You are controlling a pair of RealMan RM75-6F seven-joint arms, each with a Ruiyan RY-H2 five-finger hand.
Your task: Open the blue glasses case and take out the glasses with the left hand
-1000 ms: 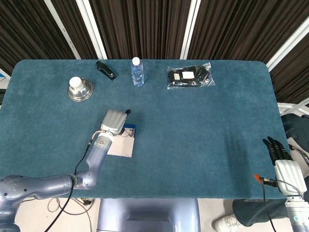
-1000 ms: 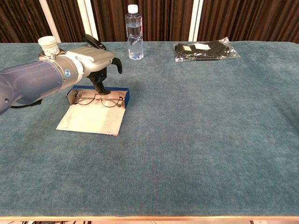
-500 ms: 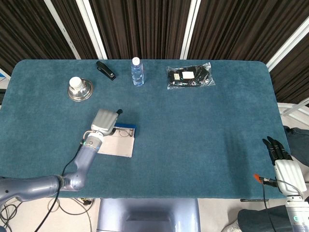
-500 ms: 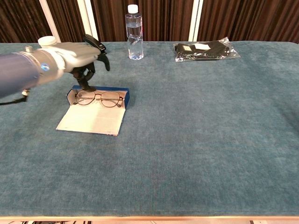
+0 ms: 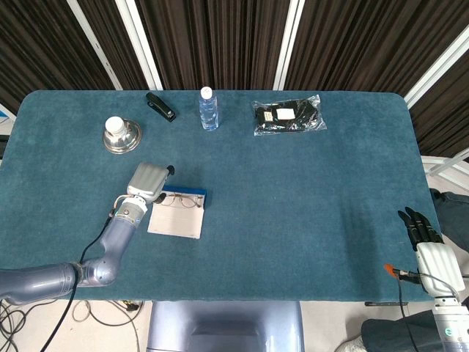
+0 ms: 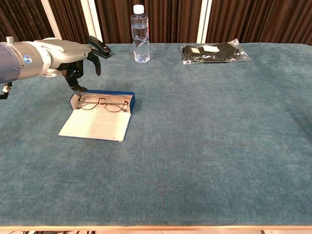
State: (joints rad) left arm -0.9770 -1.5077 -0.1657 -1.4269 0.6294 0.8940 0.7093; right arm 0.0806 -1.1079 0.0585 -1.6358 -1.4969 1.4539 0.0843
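Left hand [image 6: 68, 56] has drifted off glasses [image 6: 103, 102] in case [image 6: 97, 117]

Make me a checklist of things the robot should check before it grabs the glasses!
1. Case is open, lid flat on the table: ok.
2. Glasses lie in the case, nothing covering them: ok.
3. Left hand holds nothing: ok.
4. Left hand is over the glasses: not ok, it sits off to the case's left end.
5. Bottle and stapler are out of the way: ok.
6. Right hand is clear, at the table's near right corner: ok.
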